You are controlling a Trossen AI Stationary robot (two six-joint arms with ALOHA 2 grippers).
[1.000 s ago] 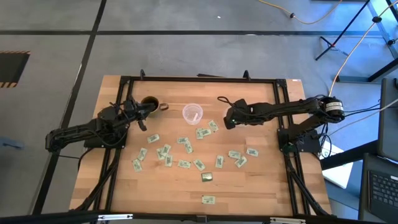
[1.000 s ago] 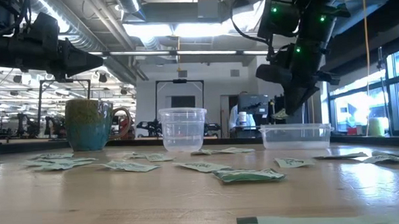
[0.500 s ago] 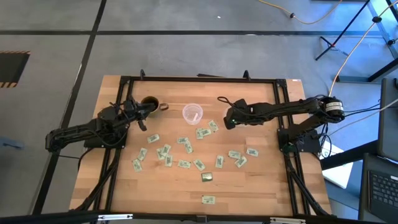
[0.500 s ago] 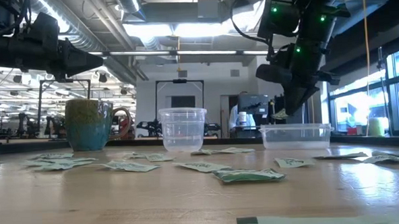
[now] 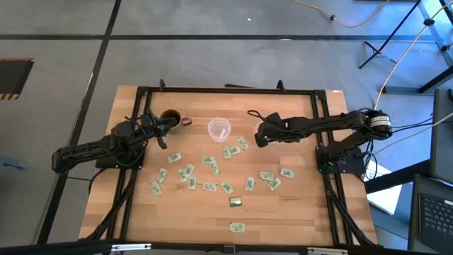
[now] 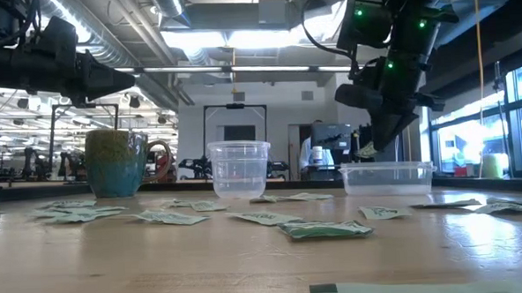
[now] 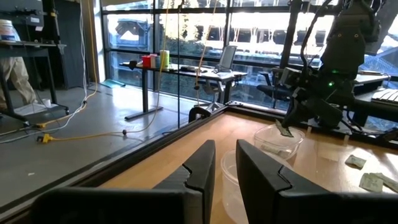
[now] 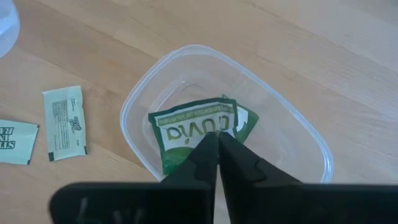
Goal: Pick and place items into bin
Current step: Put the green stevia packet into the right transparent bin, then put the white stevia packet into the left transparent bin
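I have the right gripper (image 8: 217, 144) hanging directly over the clear bin (image 8: 292, 140), its two fingers pinched together on the edge of a green-and-white packet (image 8: 193, 134) that dangles above the bin's open mouth — not yet let go. From the low camera the same gripper (image 6: 373, 144) sits above the bin (image 6: 386, 178) with the packet's corner showing at its tips.

The other packets (image 5: 210, 172) lie scattered flat across the middle and near part of the wooden table (image 5: 297, 212), with one darker olive-gold packet (image 5: 236, 202) among them and a lone one (image 5: 237, 227) close to the front edge. The clear cup (image 5: 219, 129) stands upright just beside the bin, and a mug (image 5: 170, 117) stands farther to the left.

My left gripper (image 7: 224, 165) waits raised near the mug — fingers a narrow slit apart, holding nothing.
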